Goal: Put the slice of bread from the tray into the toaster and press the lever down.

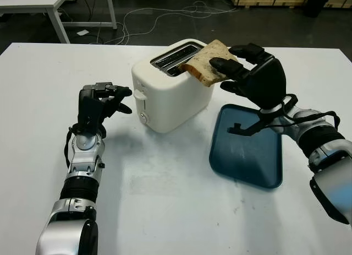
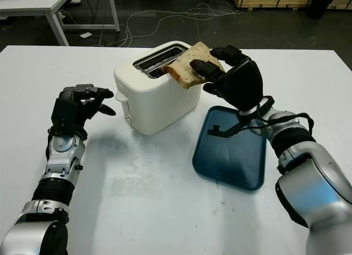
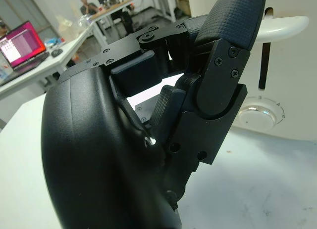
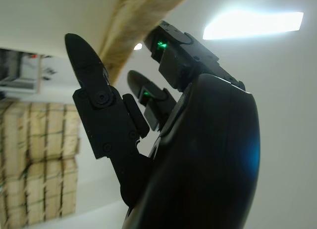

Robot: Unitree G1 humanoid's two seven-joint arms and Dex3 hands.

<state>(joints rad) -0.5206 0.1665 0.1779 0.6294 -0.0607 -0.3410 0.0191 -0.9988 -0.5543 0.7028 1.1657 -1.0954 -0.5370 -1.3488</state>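
Note:
The white toaster (image 1: pixel 170 95) stands mid-table with its slots facing up. A toasted-looking slice of bread (image 1: pixel 209 65) lies tilted across the toaster's far right top corner, one end over the slots. My right hand (image 1: pixel 225 59) is closing on the slice from the right, thumb on top. The same slice shows as a tan strip (image 4: pixel 133 26) beyond the fingers (image 4: pixel 89 66). My left hand (image 1: pixel 125 99) is nearly closed, just left of the toaster, level with the white lever (image 1: pixel 139 93). The lever (image 3: pixel 282 25) is up, above the dial (image 3: pixel 257 115).
A blue tray (image 1: pixel 247 150) lies right of the toaster, under my right forearm. The white table (image 1: pixel 165 211) has free room in front. Behind it are a white desk (image 1: pixel 49 4) and floor cables (image 1: pixel 165 15). A person (image 3: pixel 89 4) sits far off.

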